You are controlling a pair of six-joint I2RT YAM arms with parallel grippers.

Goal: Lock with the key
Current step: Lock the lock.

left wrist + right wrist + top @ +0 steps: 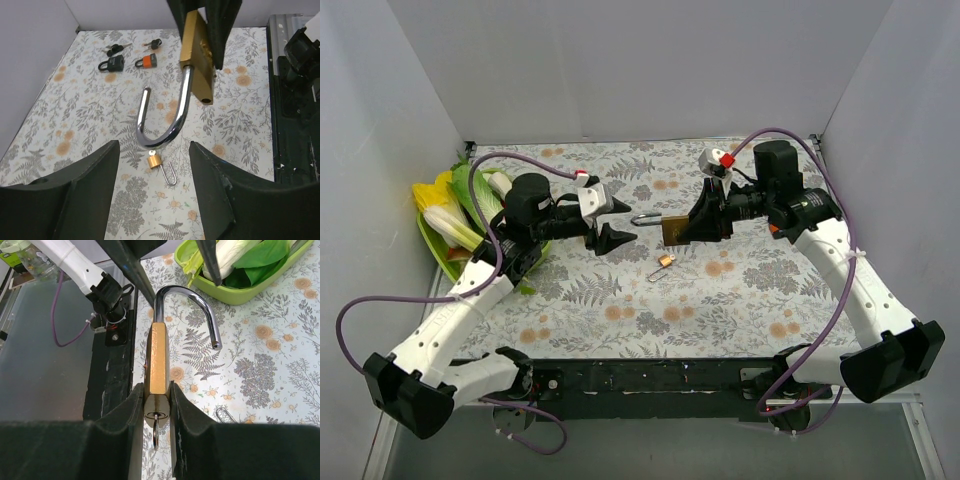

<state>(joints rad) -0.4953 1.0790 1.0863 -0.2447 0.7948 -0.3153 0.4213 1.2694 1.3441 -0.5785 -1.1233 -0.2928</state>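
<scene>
A large brass padlock with its chrome shackle swung open is held above the table. My right gripper is shut on its body. In the right wrist view the fingers clamp the brass body, and a key sticks out of the keyhole at its base. My left gripper is open and empty, just left of the shackle. In the left wrist view the shackle hangs between and beyond the fingers.
A small brass padlock with an open shackle lies on the floral mat below the big one. A black padlock, an orange padlock and keys lie further off. A green basket of vegetables stands left.
</scene>
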